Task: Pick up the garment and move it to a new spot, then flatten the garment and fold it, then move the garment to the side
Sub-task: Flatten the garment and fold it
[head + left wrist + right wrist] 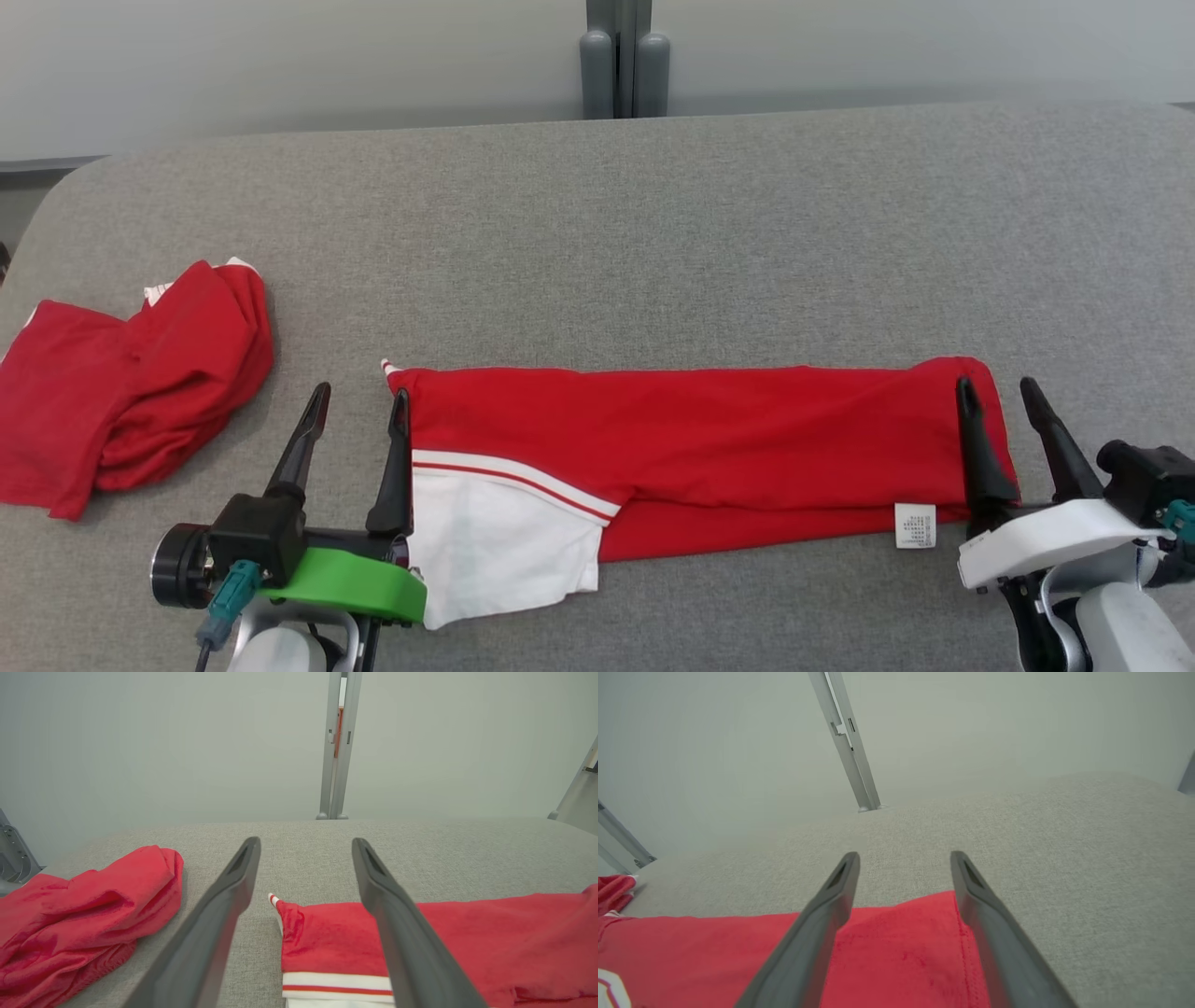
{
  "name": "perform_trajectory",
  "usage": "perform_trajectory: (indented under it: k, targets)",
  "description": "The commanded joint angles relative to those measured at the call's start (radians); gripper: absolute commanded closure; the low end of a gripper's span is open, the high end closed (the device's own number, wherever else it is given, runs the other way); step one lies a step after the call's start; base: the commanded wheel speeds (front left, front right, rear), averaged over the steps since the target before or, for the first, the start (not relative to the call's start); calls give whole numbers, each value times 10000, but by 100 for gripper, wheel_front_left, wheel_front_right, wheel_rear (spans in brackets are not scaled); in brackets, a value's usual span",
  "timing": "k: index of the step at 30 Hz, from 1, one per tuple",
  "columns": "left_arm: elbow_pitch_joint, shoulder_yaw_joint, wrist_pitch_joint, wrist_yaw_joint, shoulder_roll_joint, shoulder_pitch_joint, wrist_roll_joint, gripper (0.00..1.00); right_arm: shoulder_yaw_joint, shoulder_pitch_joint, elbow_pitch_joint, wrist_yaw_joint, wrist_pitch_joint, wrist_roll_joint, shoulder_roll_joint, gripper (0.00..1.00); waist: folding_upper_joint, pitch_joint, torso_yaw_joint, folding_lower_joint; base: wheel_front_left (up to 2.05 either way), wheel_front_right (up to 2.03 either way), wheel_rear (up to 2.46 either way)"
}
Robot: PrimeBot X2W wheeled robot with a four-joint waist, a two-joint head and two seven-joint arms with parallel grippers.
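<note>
A red garment (691,439) with a white panel and red-white stripe lies as a long folded strip across the grey table (653,233); it also shows as the garment (490,947) and the garment (887,956) in the wrist views. My left gripper (359,404) stands open at the strip's left end, its right finger over the cloth edge. At the right end my right gripper (997,392) is open, straddling the cloth's edge. In the wrist views the left gripper (306,847) and right gripper (903,861) hold nothing.
A second red garment (121,383) lies crumpled at the table's left edge, also seen as the crumpled garment (79,910). A grey post (624,56) stands behind the table's far edge. The far half of the table is bare grey fabric.
</note>
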Motion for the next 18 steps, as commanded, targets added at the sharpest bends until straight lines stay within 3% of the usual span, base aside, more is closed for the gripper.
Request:
perform_trajectory:
  k: [1, 11, 18]
  targets:
    - [-16, 59, 0, -68, -37, -79, 132, 0, -175, 79, 305, 4, -27, -141, 71, 0, 0, 43, 27, 0, 0, 0, 0]
    - [-51, 137, 0, -202, -113, -279, 533, 0, -1313, -447, 2554, 2, -27, -609, 631, 0, 0, 387, 144, 0, 0, 0, 0]
    - [-66, 130, 0, -254, -123, -411, 677, 0, -1422, -905, 3454, 2, -27, -480, 849, 0, 0, 597, 157, 0, 0, 0, 0]
